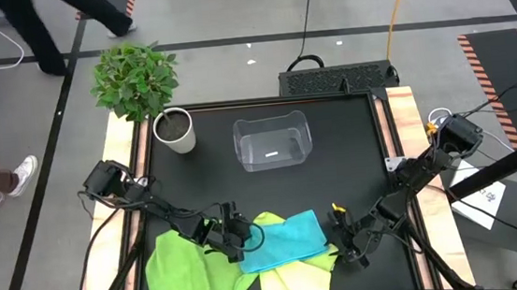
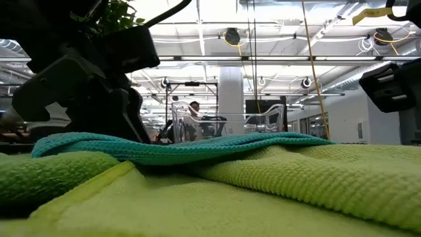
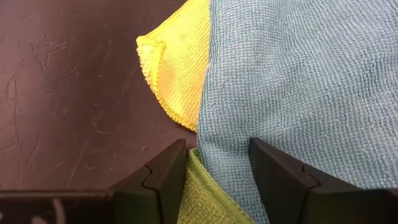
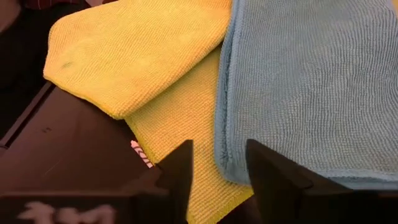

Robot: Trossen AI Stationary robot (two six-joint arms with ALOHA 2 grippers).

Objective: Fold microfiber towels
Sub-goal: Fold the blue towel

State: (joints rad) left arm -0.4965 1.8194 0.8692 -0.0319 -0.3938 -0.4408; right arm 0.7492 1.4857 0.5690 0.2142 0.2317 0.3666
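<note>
Left gripper open, straddling the blue towel's edge; right gripper open over its opposite edge, yellow towel just beside.

blue towel: soft cloth, fine looped weave, matt | yellow towel: same nubby cloth | green towel: fuzzy cloth | table: black, matt, scuffed | bin: clear glossy plastic | pot: smooth white
</note>
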